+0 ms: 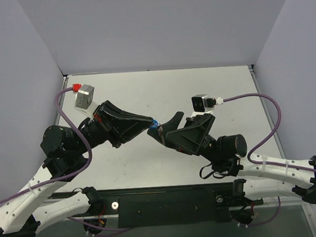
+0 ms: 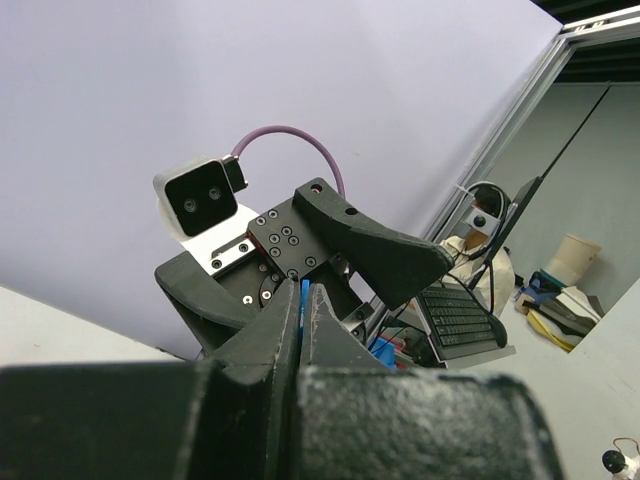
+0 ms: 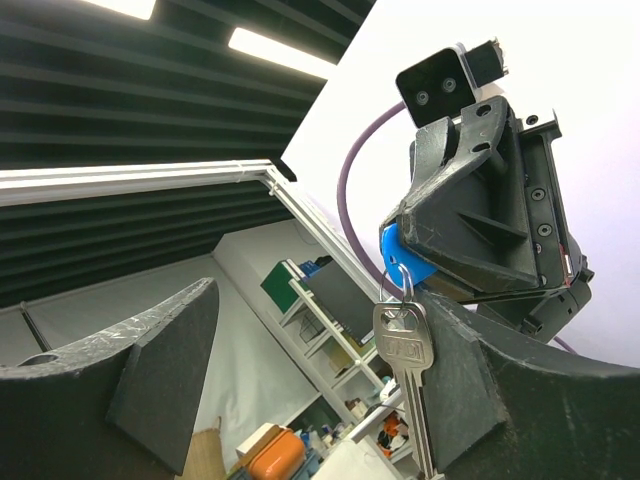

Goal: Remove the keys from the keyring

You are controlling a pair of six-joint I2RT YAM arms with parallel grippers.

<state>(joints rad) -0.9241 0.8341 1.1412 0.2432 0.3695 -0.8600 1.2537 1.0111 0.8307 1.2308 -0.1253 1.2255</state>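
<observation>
White tabletop (image 1: 145, 92) between lilac walls (image 1: 158, 27); left hand (image 1: 148, 123) tight on the keyring (image 3: 405, 255), right hand (image 1: 168, 125) agape by the key (image 3: 405, 345).

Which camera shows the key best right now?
Right wrist: the key hangs in full view, close up, below the blue tag clamped in the left gripper. Top external shows only a blue speck of the tag, no key discernible. Left wrist shows just a blue sliver in its closed jaws; the key is hidden.
</observation>
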